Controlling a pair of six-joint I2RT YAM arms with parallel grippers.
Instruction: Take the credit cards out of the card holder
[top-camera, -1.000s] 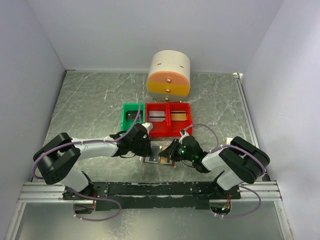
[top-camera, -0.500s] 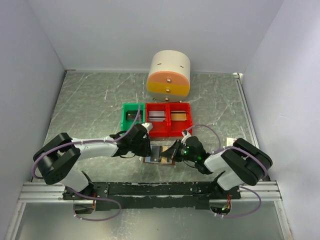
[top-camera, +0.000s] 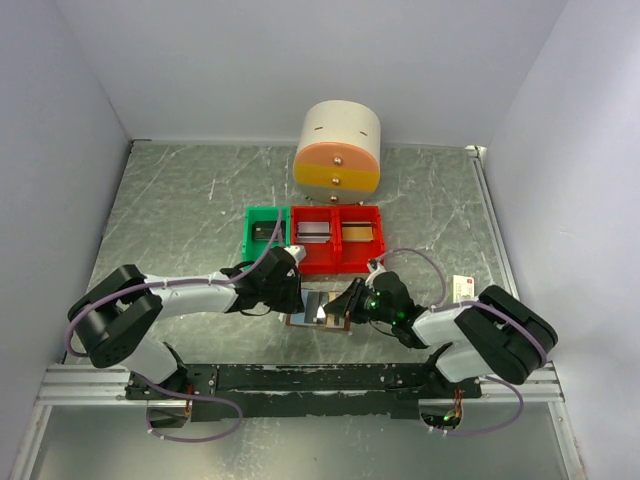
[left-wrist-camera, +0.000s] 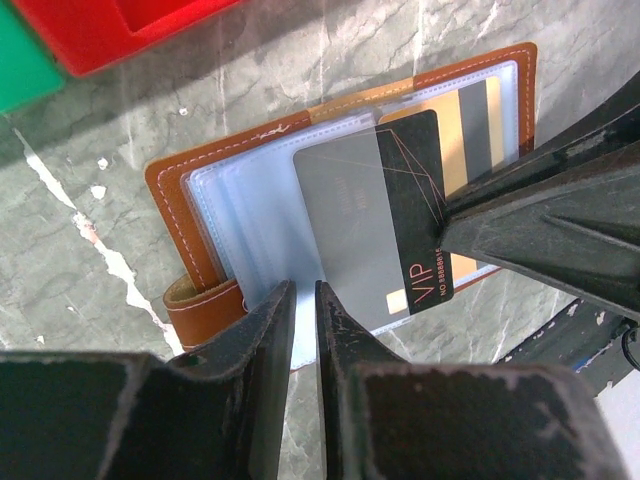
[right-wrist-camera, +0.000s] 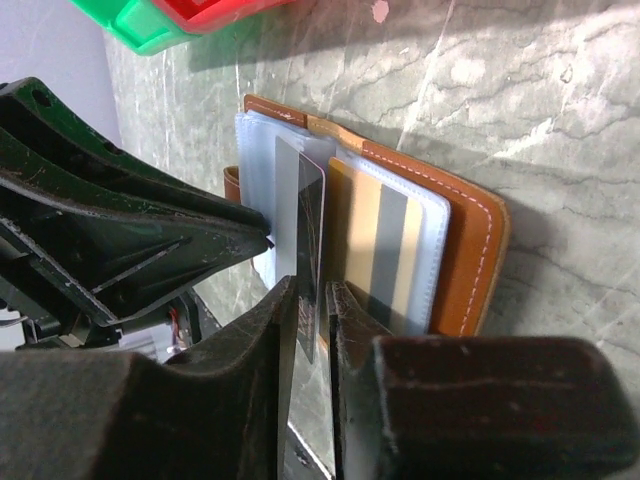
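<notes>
The grey-black VIP card (left-wrist-camera: 375, 215) juts from the open card holder (left-wrist-camera: 172, 215) at frame centre. The right gripper (right-wrist-camera: 312, 305) is slightly open at the card's edge, likely to draw it out. The left gripper (left-wrist-camera: 303, 310) rests on the holder's sleeves, likely steadying it.

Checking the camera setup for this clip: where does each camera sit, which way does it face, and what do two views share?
Top external: above and behind the bases, looking down on the table; both arms show whole.
Left wrist: on the left arm, looking down past the left gripper at the open holder.
Right wrist: on the right arm, looking low across the holder past the right gripper, slightly open at a card's edge.
Shared: both wrist views show holder, card and the other gripper.
</notes>
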